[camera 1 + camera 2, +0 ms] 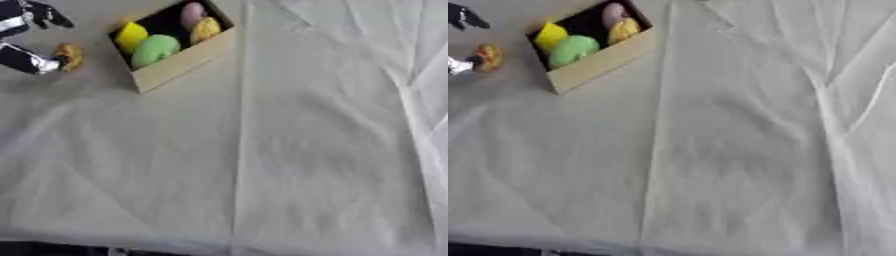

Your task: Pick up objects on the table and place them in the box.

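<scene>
— What is the box (179,62) made of?

— It looks like plain tan cardboard, rectangular and open-topped, lying askew near the far left of the table. Its inside is dark. Four rounded things sit in it: a yellow piece (131,36), a pale green lump (156,49), a pinkish oval (192,14) and an orange-yellow one (206,29) just beside the pink.

— And the robot's hand?

— The left hand (26,37) shows at the upper left edge, black with silver parts. A small golden-brown object (69,56), lumpy in shape, sits at a silver fingertip (45,63), just left of the box and apart from it. The fingers stand wide apart and do not pinch it. The right hand shows in neither view.

— The surface?

— A white cloth (737,150) covers the table, soft and matte, with long creases running away from the camera and folds toward the right. A dark strip (52,248) shows along the bottom edge.
</scene>
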### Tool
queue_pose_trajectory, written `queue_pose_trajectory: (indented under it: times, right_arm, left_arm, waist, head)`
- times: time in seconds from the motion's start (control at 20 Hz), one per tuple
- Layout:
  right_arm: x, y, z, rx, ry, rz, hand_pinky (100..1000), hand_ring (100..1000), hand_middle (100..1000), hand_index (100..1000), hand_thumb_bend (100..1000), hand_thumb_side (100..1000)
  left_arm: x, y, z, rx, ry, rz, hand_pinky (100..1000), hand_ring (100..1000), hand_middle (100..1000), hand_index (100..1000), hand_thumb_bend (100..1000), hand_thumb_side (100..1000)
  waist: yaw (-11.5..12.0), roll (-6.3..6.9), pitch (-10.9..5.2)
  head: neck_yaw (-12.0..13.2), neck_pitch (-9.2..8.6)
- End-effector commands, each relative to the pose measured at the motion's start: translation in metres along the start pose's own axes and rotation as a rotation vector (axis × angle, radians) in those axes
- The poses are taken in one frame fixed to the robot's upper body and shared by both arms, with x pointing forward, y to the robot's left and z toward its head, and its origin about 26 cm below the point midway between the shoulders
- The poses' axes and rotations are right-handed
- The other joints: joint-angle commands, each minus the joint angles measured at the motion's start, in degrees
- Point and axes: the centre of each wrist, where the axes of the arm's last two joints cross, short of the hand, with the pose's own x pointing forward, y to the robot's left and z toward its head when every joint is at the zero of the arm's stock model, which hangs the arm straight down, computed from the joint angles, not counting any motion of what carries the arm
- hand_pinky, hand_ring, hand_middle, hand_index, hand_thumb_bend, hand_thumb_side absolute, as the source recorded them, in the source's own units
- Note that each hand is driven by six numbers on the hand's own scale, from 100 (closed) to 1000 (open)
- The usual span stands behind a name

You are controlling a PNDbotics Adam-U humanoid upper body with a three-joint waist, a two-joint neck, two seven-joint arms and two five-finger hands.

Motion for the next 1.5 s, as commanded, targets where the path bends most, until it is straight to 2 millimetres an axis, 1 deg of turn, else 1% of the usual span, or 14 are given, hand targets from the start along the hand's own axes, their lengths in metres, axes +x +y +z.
queue_pose_trajectory:
  times: [0.05, 0.1, 0.2, 0.45, 0.55, 0.65, 0.75, 0.8, 0.85, 0.95, 1.15, 1.25, 1.3, 1.5]
  right_arm:
    - [0.005, -0.001, -0.006, 0.020, -0.022, 0.021, 1000, 761, 769, 853, 100, 595]
    - [0.005, -0.001, -0.006, 0.021, -0.023, 0.022, 1000, 761, 769, 853, 100, 596]
    - [0.004, 0.000, -0.006, 0.021, -0.021, 0.022, 1000, 761, 769, 853, 100, 598]
    - [0.003, 0.003, -0.004, 0.026, -0.011, 0.027, 1000, 760, 769, 853, 100, 601]
    - [0.003, 0.004, -0.004, 0.026, -0.010, 0.028, 1000, 760, 769, 853, 100, 601]
    - [0.002, 0.004, -0.004, 0.026, -0.011, 0.030, 1000, 760, 769, 853, 100, 601]
    - [0.002, 0.005, -0.004, 0.027, -0.012, 0.030, 1000, 760, 769, 853, 100, 602]
    - [0.002, 0.005, -0.003, 0.027, -0.012, 0.031, 1000, 760, 768, 853, 100, 586]
    - [0.002, 0.006, -0.003, 0.028, -0.011, 0.032, 1000, 760, 769, 853, 100, 603]
    - [0.001, 0.007, -0.002, 0.029, -0.008, 0.033, 1000, 760, 769, 853, 100, 604]
    - [0.000, 0.009, -0.002, 0.032, -0.002, 0.035, 1000, 757, 769, 854, 100, 607]
    - [0.000, 0.010, -0.002, 0.034, -0.002, 0.036, 1000, 756, 769, 854, 100, 608]
    - [0.000, 0.010, -0.002, 0.035, -0.003, 0.037, 1000, 756, 769, 854, 100, 608]
    - [0.000, 0.011, -0.003, 0.040, -0.007, 0.040, 1000, 756, 769, 855, 100, 607]
  left_arm:
    - [-0.006, 0.011, 0.005, 0.020, 0.058, -0.016, 791, 864, 785, 895, 300, 231]
    - [-0.007, 0.009, 0.005, 0.019, 0.072, -0.016, 791, 865, 785, 897, 303, 229]
    - [-0.009, 0.006, 0.005, 0.024, 0.101, -0.021, 795, 875, 800, 904, 325, 186]
    - [-0.010, 0.003, 0.005, 0.076, 0.140, -0.034, 797, 880, 809, 909, 302, 119]
    - [-0.010, 0.003, 0.004, 0.092, 0.151, -0.038, 799, 881, 809, 908, 306, 120]
    - [-0.010, 0.002, 0.004, 0.102, 0.166, -0.044, 799, 881, 809, 908, 305, 102]
    - [-0.011, 0.002, 0.004, 0.115, 0.182, -0.048, 798, 880, 809, 908, 298, 100]
    - [-0.011, 0.002, 0.005, 0.122, 0.191, -0.049, 798, 880, 808, 907, 292, 100]
    - [-0.011, 0.002, 0.005, 0.129, 0.201, -0.050, 797, 879, 808, 905, 284, 100]
    - [-0.012, 0.003, 0.006, 0.144, 0.219, -0.052, 796, 878, 806, 903, 275, 100]
    - [-0.014, 0.002, 0.007, 0.150, 0.253, -0.056, 791, 874, 801, 892, 287, 100]
    - [-0.015, 0.000, 0.008, 0.136, 0.272, -0.068, 786, 874, 798, 883, 336, 113]
    - [-0.016, -0.001, 0.008, 0.129, 0.284, -0.076, 784, 872, 797, 880, 336, 116]
    - [-0.017, -0.002, 0.009, 0.112, 0.328, -0.112, 774, 866, 786, 861, 390, 142]
  waist:
    - [-0.2, -0.82, -0.20]
    - [-0.3, -0.82, -0.08]
    - [-0.4, -0.84, 0.18]
    - [-0.5, -0.89, 0.73]
    - [-0.6, -0.91, 0.96]
    - [-0.8, -0.95, 1.20]
    - [-1.0, -1.00, 1.40]
    - [-1.1, -1.02, 1.51]
    - [-1.1, -1.03, 1.61]
    - [-1.2, -1.02, 1.82]
    - [-1.3, -0.94, 2.21]
    - [-1.3, -0.93, 2.42]
    - [-1.4, -0.92, 2.53]
    - [-1.3, -0.93, 2.76]
  head:
    - [0.6, -0.25]
    - [0.6, -0.35]
    - [0.8, -0.60]
    - [1.2, -1.12]
    - [1.3, -1.45]
    - [1.3, -1.71]
    - [1.2, -1.90]
    - [1.3, -2.02]
    - [1.3, -2.14]
    - [1.3, -2.38]
    - [1.5, -2.72]
    - [1.5, -2.78]
    - [1.6, -2.74]
    - [1.7, -2.77]
